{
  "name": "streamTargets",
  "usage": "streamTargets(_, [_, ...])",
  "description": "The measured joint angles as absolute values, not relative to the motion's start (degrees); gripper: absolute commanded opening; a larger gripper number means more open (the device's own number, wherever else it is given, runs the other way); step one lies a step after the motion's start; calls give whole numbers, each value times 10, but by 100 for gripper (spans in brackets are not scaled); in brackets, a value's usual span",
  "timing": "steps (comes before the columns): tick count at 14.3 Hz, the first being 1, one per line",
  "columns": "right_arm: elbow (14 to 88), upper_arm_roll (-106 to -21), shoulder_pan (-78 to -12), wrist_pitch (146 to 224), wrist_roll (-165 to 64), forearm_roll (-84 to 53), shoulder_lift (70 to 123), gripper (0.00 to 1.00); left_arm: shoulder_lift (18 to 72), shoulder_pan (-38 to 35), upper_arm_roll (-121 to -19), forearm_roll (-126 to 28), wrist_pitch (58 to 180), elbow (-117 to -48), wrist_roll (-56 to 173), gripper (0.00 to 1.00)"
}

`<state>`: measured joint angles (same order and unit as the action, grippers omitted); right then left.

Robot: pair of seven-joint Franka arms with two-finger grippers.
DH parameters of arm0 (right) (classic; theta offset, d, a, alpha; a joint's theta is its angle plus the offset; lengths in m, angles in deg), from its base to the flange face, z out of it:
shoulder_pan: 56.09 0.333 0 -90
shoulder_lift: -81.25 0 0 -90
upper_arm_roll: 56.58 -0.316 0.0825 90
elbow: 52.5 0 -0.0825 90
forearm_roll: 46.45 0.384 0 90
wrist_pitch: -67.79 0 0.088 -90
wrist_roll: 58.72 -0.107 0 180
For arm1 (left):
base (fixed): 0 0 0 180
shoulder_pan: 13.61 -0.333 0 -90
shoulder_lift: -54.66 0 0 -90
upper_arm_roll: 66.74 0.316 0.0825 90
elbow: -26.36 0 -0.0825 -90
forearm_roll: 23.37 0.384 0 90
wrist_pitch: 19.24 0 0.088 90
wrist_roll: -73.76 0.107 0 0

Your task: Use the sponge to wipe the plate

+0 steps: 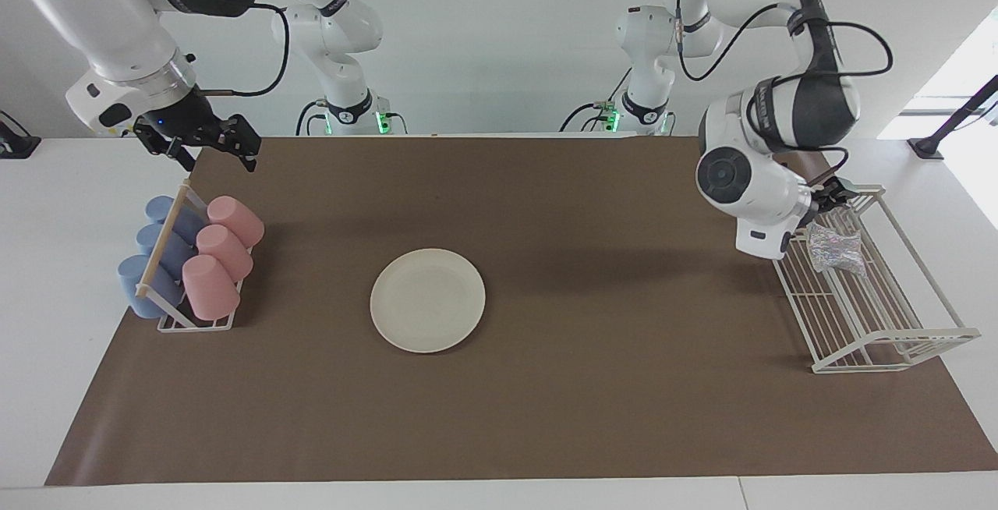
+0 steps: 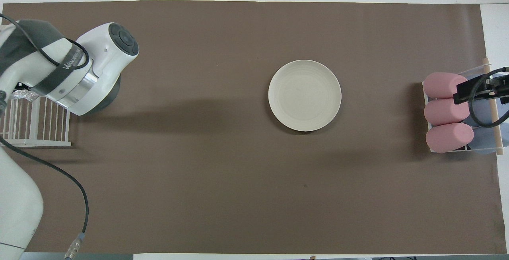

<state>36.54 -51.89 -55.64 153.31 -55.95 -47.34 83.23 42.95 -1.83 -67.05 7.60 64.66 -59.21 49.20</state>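
The cream-white plate (image 1: pixel 427 300) lies flat in the middle of the brown mat and also shows in the overhead view (image 2: pixel 304 95). The glittery silvery sponge (image 1: pixel 836 251) lies in the white wire rack (image 1: pixel 885 323) at the left arm's end of the table; a bit of the sponge shows in the overhead view (image 2: pixel 23 94). My left gripper (image 1: pixel 839 193) hangs high above the middle of the rack, apart from the sponge; my own arm hides it in the overhead view. My right gripper (image 1: pixel 209 148) is open and empty, waiting above the cup rack's end.
A rack (image 1: pixel 168 323) with several pink cups (image 1: pixel 224 243) and blue cups (image 1: pixel 148 276) stands at the right arm's end of the table. The brown mat (image 1: pixel 592 416) covers most of the table.
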Motion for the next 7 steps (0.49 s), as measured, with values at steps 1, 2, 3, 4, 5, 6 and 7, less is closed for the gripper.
streamTargets(1, [365, -519, -556, 1533, -559, -473, 832, 100, 444, -39, -671, 24, 651, -587, 503, 100])
streamTargets(2, [365, -519, -556, 1533, -559, -473, 832, 100, 459, -62, -670, -27, 656, -586, 532, 100])
streamTargets(3, [365, -519, -556, 1533, -559, -473, 832, 100, 475, -89, -669, -77, 658, -586, 570, 100])
streamTargets(4, [365, -519, -556, 1533, -559, -473, 832, 100, 488, -118, -669, -123, 658, -586, 606, 100])
streamTargets(5, [365, -519, -556, 1533, -559, -473, 832, 100, 499, -142, -668, -163, 658, -587, 637, 100])
streamTargets(6, [365, -519, -556, 1533, -559, -473, 832, 100, 505, -159, -667, -188, 658, -591, 658, 100])
streamTargets(7, [365, -519, -556, 1533, -559, -473, 832, 100, 508, -167, -667, -201, 658, -595, 668, 100])
